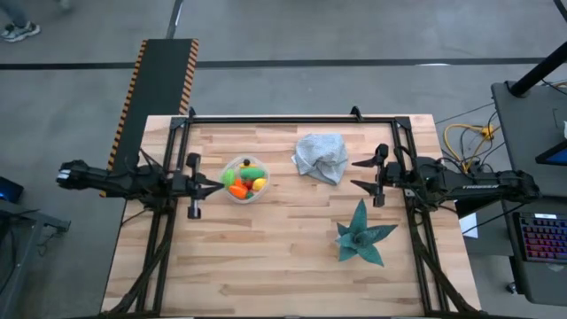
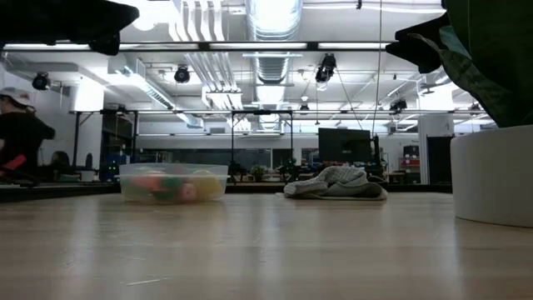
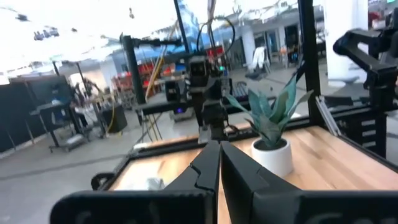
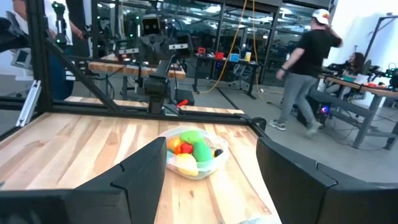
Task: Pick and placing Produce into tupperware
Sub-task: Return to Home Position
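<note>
The left gripper (image 1: 218,186) hangs at the table's left edge, its fingers pressed together on nothing and its tips just beside the tupperware. The right gripper (image 1: 356,175) sits opposite at the right edge, fingers spread wide and empty. Both look clear of the work, which suits a finished job. On the wooden table (image 1: 266,266) stand a teal potted plant (image 1: 361,235) and a crumpled grey cloth (image 1: 321,157). The clear tupperware (image 1: 241,200) lies left of centre. It holds the toy produce (image 1: 252,173): green, orange, yellow and red pieces and one dark one, piled together. None shows loose on the boards.
</note>
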{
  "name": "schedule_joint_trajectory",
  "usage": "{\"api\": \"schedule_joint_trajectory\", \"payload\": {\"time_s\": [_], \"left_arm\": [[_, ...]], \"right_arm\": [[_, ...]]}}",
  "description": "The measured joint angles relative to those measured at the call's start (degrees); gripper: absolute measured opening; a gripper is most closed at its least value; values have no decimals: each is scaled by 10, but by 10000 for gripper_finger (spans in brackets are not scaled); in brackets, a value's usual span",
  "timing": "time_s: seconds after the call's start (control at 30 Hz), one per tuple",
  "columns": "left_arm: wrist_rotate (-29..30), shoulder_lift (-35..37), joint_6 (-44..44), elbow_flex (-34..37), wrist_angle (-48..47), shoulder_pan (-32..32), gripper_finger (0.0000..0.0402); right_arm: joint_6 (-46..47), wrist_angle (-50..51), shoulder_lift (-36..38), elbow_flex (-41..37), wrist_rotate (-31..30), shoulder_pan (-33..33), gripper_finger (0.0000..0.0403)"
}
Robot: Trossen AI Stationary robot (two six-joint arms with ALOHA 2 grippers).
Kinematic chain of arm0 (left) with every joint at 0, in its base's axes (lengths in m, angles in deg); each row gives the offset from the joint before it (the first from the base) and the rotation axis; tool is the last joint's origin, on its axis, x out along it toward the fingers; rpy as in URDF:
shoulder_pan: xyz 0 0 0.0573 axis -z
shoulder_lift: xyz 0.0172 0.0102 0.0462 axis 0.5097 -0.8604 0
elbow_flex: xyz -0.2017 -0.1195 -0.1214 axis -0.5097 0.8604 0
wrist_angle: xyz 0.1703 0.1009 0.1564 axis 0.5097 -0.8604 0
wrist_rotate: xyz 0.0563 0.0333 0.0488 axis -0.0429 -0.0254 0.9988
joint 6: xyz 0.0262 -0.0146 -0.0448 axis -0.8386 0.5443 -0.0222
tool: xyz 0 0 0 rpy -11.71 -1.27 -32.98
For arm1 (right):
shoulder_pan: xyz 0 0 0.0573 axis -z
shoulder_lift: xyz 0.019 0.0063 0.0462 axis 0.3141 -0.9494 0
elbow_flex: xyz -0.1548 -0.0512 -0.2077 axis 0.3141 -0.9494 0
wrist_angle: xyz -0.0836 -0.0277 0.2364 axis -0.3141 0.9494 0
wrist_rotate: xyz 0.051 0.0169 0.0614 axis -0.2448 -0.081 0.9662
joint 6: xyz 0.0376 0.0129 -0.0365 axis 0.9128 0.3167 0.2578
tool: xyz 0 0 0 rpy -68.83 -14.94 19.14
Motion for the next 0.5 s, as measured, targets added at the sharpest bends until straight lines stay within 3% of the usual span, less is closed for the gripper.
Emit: {"api": "schedule_joint_trajectory", "payload": {"time_s": [0.13,0.37,0.5], "left_arm": [[0,48,-3,22,-9,0,0],[18,151,31,27,-118,0,0],[16,159,38,31,-128,0,0]], "right_arm": [[0,6,0,0,0,0,242],[3,7,0,0,0,0,242],[5,17,0,0,0,0,242]]}}
